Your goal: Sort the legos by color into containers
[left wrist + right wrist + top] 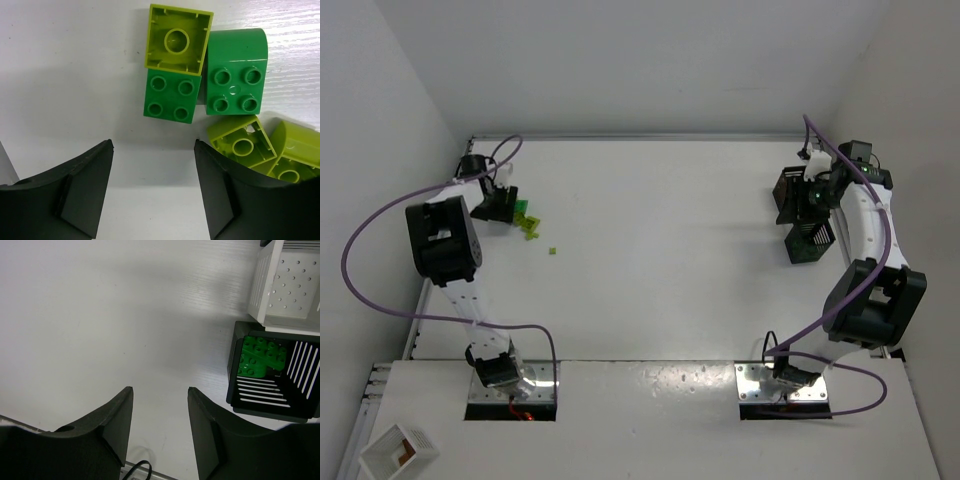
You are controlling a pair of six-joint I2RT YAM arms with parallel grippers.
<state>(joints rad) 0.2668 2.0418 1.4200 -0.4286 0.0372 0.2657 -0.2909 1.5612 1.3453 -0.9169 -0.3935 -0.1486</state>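
Left wrist, hand [153, 145] open near legos [169, 99]

A white table [670, 270] filled the scene, closed in by plain white walls [620, 60] at the back and on both sides. A raised white panel [650, 420] ran along its near edge. A small white square box [398, 452] with a brown inside sat askew at the panel's near left corner. In the right wrist view, a white slotted, dotted box [287, 285] stood at the upper right.
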